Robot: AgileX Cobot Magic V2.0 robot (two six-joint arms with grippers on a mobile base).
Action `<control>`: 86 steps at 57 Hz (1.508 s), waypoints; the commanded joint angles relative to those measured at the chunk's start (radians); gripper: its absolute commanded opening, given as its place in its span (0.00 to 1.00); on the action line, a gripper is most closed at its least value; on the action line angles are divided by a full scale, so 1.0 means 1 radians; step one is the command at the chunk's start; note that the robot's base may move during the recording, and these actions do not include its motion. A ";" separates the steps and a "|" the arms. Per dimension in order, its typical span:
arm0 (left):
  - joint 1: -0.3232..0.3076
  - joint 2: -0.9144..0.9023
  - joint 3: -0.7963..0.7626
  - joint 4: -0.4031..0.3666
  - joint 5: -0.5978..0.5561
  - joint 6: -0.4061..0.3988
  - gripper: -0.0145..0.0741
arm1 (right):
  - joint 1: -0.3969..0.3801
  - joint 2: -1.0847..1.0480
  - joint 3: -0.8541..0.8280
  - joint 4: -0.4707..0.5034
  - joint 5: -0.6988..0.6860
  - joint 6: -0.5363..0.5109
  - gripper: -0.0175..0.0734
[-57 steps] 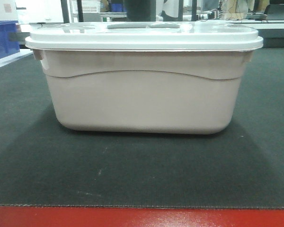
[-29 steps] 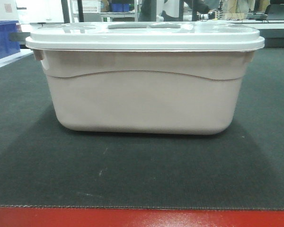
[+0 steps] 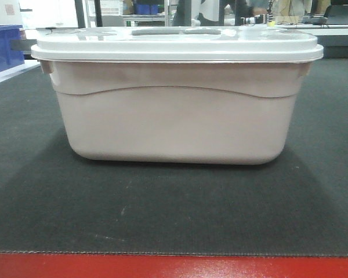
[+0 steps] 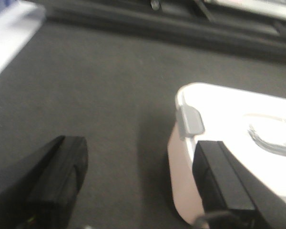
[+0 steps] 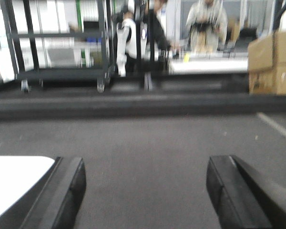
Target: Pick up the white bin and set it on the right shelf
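And there's barely a flicker in the front view: the white bin (image 3: 174,116) sits exactly where it sat a second ago, lid on, flat on the dark mat of the desk (image 3: 174,214). Only the figures far behind have shuffled about. So no lift yet, and the carrying is all still to do.

To the wrists. The left hand (image 4: 140,179) has its fingers wide apart and gripping nothing. One finger (image 4: 224,181) lies across the bin's end wall, just below the grey latch (image 4: 189,121); the other (image 4: 57,181) hangs out over bare mat. The right hand (image 5: 148,191) is spread too, with only mat between its fingers. A corner of the white lid (image 5: 14,176) peeks in just outside its left finger.

My read: both hands flank the bin's ends, set to squeeze inward, but neither has bitten. The right shelf isn't in any view, so the placement is a long way off.
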 commanded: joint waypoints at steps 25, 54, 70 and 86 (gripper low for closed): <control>0.172 0.495 -0.443 -0.390 0.392 0.330 0.59 | -0.058 0.447 -0.620 0.255 0.696 -0.013 0.88; 0.418 0.898 -0.443 -1.100 0.834 0.832 0.59 | -0.482 0.883 -0.659 1.198 1.276 -0.788 0.88; 0.418 1.078 -0.466 -1.183 0.834 0.842 0.59 | -0.443 1.046 -0.658 1.241 1.297 -0.809 0.88; 0.393 1.152 -0.496 -1.259 0.834 0.839 0.59 | -0.299 1.145 -0.658 1.245 1.297 -0.826 0.88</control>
